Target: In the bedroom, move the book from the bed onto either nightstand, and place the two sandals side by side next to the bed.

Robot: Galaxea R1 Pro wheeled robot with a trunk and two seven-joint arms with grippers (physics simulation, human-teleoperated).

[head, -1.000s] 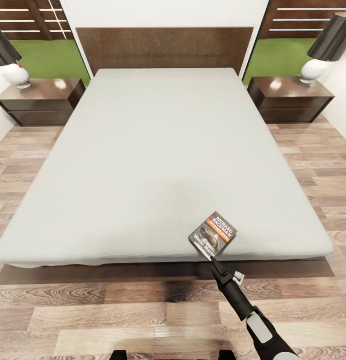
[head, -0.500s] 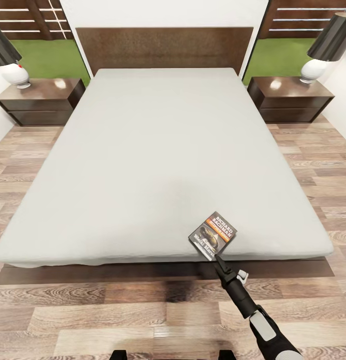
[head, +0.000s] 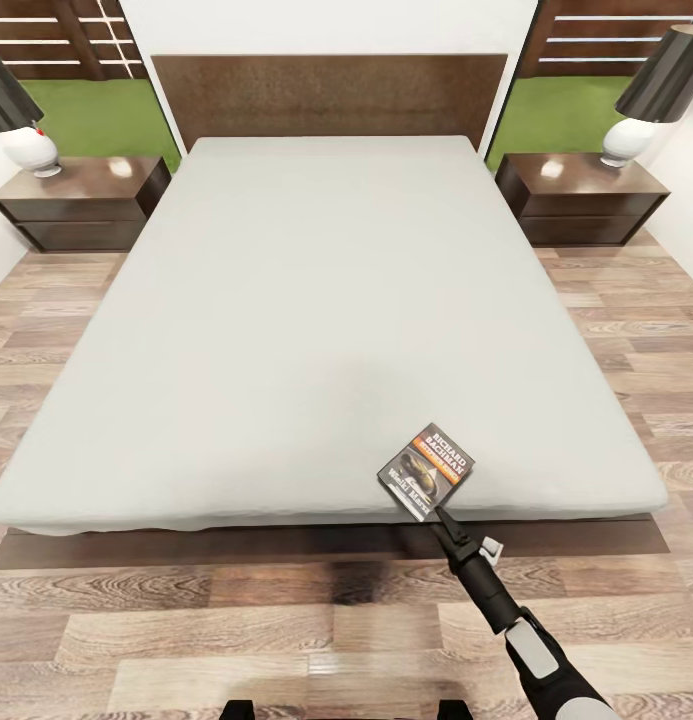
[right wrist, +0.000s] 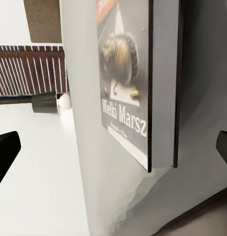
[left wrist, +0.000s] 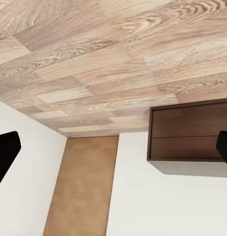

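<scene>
- nearest in the head view, the right arm reached up from the lower edge, and the right gripper [head: 438,513] sat just at the near corner of the book [head: 426,471], over the foot edge of the bed [head: 316,330].
- in the right wrist view its two black fingertips [right wrist: 5,152] stood wide apart at either side, spread open with nothing between them; the book [right wrist: 124,78] lay just ahead on the grey mattress, its dark cover picture and white lettering facing up.
- the left gripper's fingertips [left wrist: 4,155] were likewise wide apart and empty in the left wrist view, over wood floor [left wrist: 94,54], with one dark wooden cabinet [left wrist: 189,132] against a white wall.
- one book rested flat on the bed near the foot, toward the right side, turned at an angle.
- farther back stood two nightstands, the left nightstand [head: 86,203] and the right nightstand [head: 582,198], one at each side of the headboard [head: 329,95].
- each top carried one lamp: left lamp [head: 21,125], right lamp [head: 651,100]. drawers were shut; i could not tell their contents.
</scene>
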